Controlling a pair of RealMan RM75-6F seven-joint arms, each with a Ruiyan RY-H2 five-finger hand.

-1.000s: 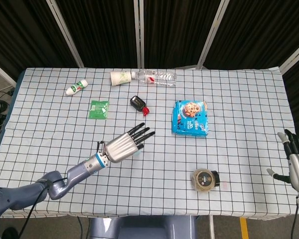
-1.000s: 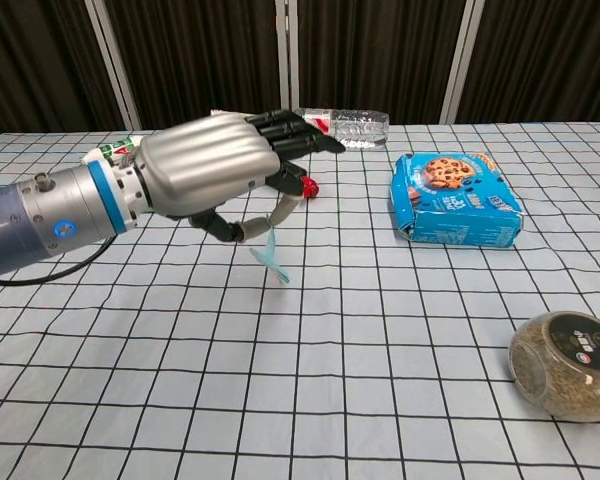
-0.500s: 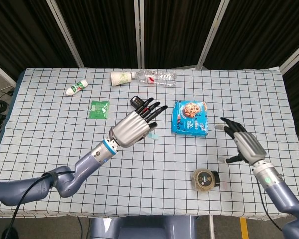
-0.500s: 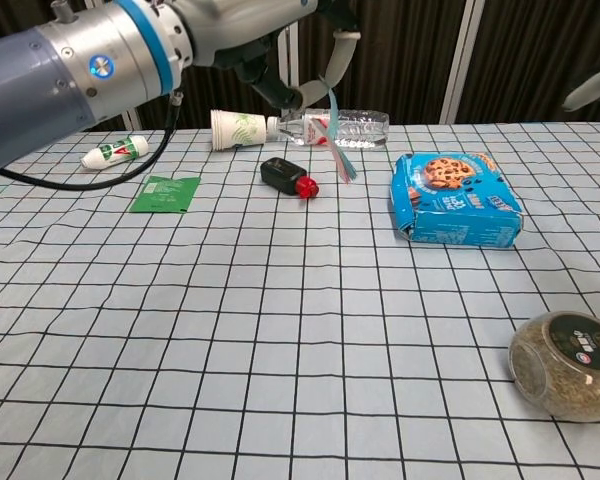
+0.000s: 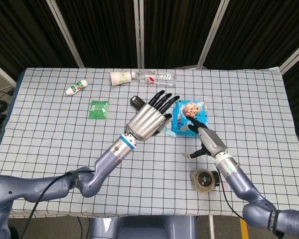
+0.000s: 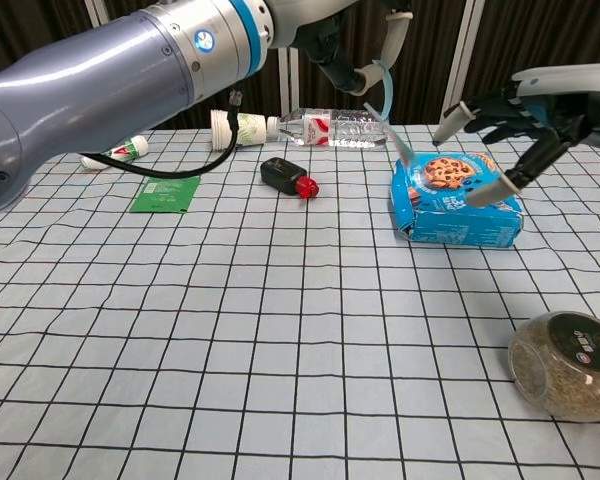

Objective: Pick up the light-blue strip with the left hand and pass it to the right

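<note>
Two hands meet above your desk point(image 5: 50, 144): your left hand point(image 5: 148, 119) pinches the light-blue strip point(image 6: 388, 110); at its 3 o'clock, your right hand point(image 6: 515, 115) moves in, fingers spread, holding nothing.

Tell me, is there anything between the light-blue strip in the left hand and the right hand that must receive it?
Nothing visible does. The left hand holds the thin light-blue strip in the air, and the open right hand approaches it over the blue cookie box, with only empty air between.
</note>
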